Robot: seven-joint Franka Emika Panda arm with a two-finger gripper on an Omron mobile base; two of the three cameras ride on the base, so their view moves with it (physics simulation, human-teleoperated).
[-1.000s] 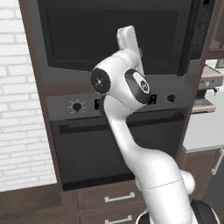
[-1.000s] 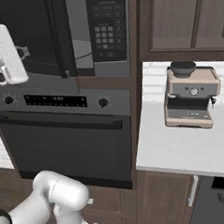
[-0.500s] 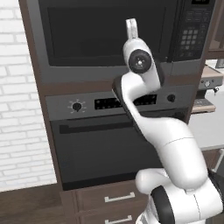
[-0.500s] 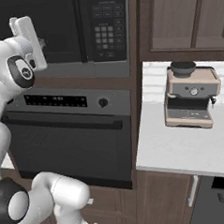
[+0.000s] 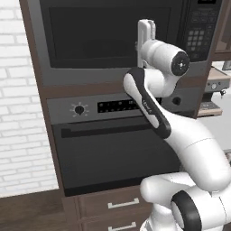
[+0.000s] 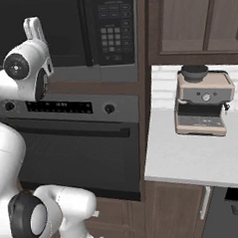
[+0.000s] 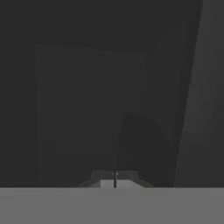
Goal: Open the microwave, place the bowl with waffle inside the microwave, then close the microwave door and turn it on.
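The microwave is built in above the oven, with a dark glass window and a black keypad at its right. The microwave door is closed, and its dark vertical handle runs beside the keypad. My white hand is raised close in front of the glass, right of the window's middle. In the hand view my gripper is shut with nothing in it, facing the dark door pane. The bowl with waffle is out of view.
A grey wall oven with knobs and a bar handle sits below the microwave, with drawers under it. To the right, a pale counter holds a coffee machine. A white brick wall is at the left.
The arm's elbow has swung from the left to the right of the microwave front. The hand has shifted a little up and to the right, staying in front of the door glass.
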